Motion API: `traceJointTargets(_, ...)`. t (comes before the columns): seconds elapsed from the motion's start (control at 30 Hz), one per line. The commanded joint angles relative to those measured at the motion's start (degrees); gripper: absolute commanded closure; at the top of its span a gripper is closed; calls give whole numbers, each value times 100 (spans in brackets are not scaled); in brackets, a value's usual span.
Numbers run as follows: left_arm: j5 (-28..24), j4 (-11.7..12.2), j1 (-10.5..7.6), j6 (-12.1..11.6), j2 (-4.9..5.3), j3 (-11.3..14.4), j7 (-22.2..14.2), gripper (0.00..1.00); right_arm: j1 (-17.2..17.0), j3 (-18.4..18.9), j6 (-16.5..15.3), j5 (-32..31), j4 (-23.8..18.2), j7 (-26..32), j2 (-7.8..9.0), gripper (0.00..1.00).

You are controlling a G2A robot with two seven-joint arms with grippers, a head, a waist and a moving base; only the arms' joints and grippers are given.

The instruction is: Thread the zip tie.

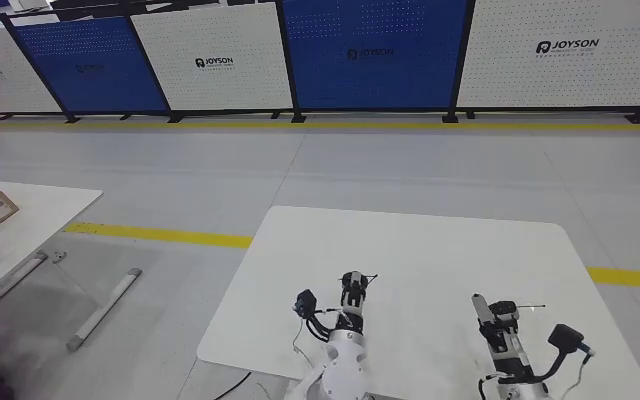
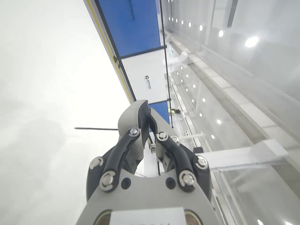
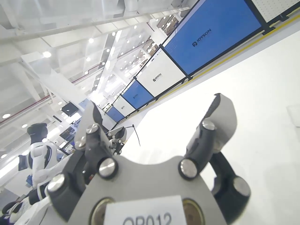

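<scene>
top: overhead, down-far over surface (image 1: 420,250) | left wrist: close behind left gripper (image 2: 146,118), facing far panel wall (image 2: 131,24) | right wrist: behind right gripper (image 3: 155,99), facing far-left | shared: surface, wall

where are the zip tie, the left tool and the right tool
zip tie (image 2: 96,129), left wrist view, on the strap sticking out sideways
left tool (image 2: 145,118), left wrist view, between its shut fingertips
right tool (image 3: 155,101), right wrist view, in the gap between its open fingertips

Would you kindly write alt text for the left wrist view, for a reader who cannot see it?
The left gripper is shut on a thin black zip tie, whose free end sticks out from its side over the white table. Blue and white partition panels and ceiling lights lie beyond.
</scene>
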Motion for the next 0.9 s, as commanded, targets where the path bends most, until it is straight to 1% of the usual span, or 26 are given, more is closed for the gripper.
traceJointTargets(0.0,-24,228,-118,70,-12,-64,46,100,0,0,0,0,0,0,0,0)
traceJointTargets(0.07,13,396,-226,172,-20,-96,39,100,0,0,0,0,0,0,0,0)
traceJointTargets(0.13,-38,456,-255,279,-26,-86,-101,100,0,0,0,0,0,0,0,0)
traceJointTargets(0.23,-124,427,-245,584,-16,-104,-461,100,0,0,0,0,0,0,0,0)
traceJointTargets(0.27,-189,377,-242,694,-14,-118,-583,100,0,0,0,0,0,0,0,0)
traceJointTargets(0.3,-207,306,-231,730,-8,-133,-668,100,0,0,0,0,0,0,0,0)
traceJointTargets(0.5,-207,306,-231,730,-8,-133,-668,100,0,0,0,0,0,0,0,0)
traceJointTargets(0.57,-254,349,-233,744,-6,-161,-722,100,0,0,0,0,0,0,0,0)
traceJointTargets(0.7,-479,454,-334,906,-30,-276,-641,100,0,0,0,0,0,0,0,0)
traceJointTargets(0.87,-525,481,-369,1071,-37,-279,-767,100,0,0,0,0,0,0,0,0)
